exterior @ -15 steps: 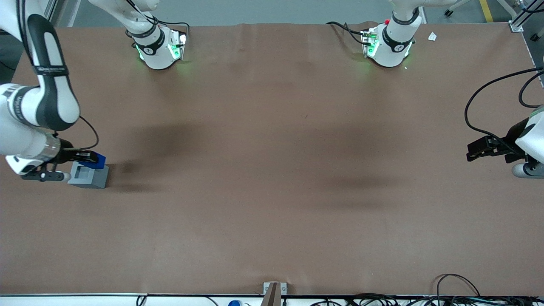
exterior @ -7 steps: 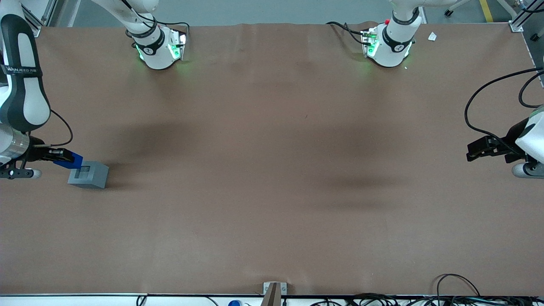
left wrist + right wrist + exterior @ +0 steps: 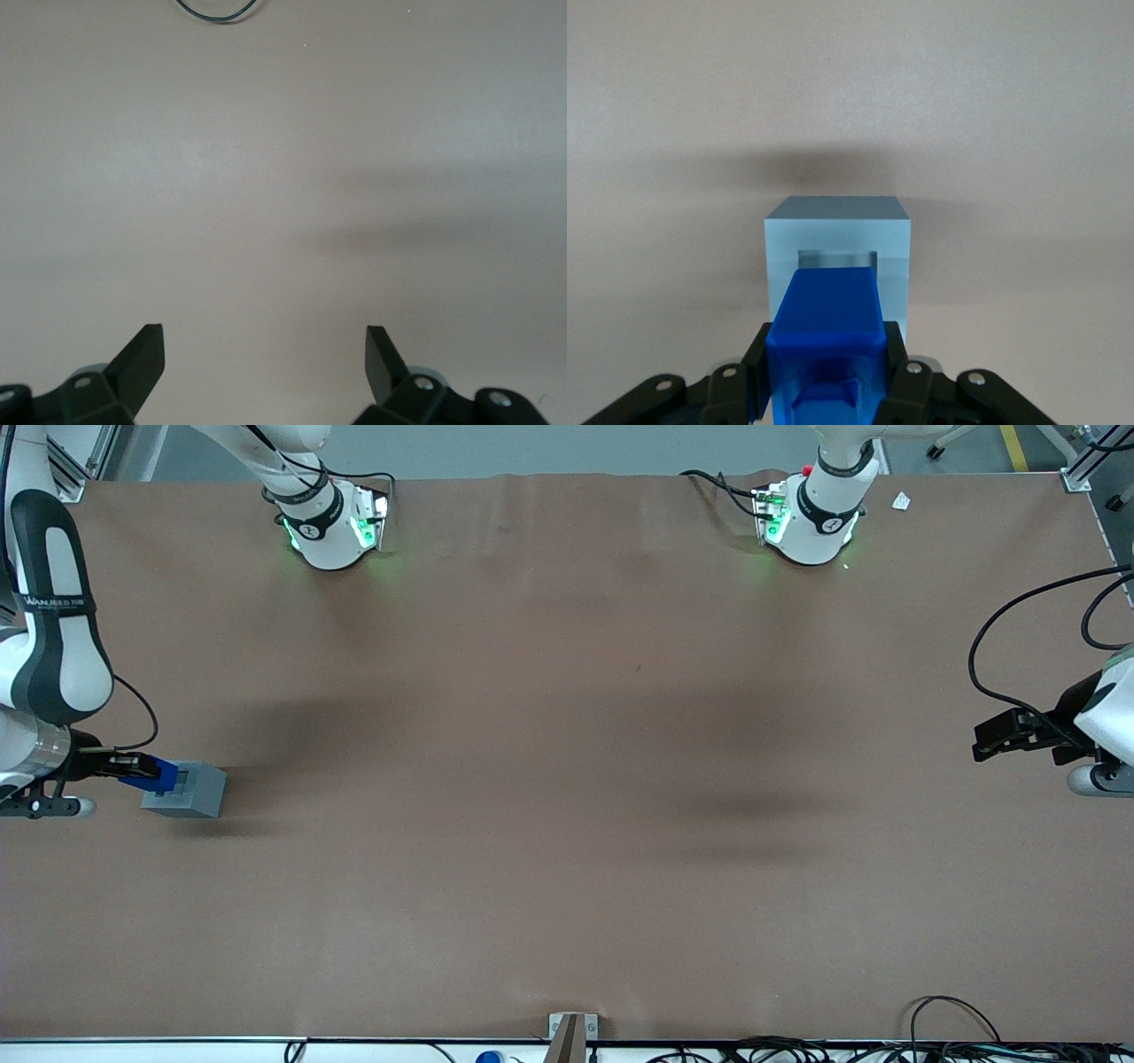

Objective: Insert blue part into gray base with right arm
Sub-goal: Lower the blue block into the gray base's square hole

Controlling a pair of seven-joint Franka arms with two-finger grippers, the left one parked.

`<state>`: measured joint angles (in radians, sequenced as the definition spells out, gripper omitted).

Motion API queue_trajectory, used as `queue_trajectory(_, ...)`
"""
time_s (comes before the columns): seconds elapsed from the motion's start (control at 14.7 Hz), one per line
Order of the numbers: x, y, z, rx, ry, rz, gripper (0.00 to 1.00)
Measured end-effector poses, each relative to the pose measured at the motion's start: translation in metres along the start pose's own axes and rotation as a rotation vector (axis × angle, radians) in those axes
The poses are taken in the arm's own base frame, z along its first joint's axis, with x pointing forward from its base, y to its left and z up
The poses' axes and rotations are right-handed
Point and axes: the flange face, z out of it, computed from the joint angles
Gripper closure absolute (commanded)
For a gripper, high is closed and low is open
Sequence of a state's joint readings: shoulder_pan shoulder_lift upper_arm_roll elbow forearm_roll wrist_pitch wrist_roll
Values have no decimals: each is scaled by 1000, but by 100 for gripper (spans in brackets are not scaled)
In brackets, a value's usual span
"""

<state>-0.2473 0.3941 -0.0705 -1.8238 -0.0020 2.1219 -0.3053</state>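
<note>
At the left edge of the front view, the gripper (image 3: 133,766) holds the blue part (image 3: 152,772) tightly between its fingers. The part hangs over the gray base (image 3: 188,789), at the edge of its recess.

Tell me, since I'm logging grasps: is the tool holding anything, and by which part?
Yes. The tool grips the blue part by its two opposite side faces, at the end away from the gray base, over whose edge the part hangs.

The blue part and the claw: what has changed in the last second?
The claw, shut on the blue part, swung out toward the working arm's end of the table, then came back partway, bringing the part over the edge of the gray base. The base has not moved; the part is not yet inserted.
</note>
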Motion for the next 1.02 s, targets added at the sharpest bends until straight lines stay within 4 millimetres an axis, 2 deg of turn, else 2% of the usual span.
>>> queue_trajectory(0.2,2,0,9,2,-10,0,95)
queue_trajectory(1.02,5,1,18,1,-13,-1,94)
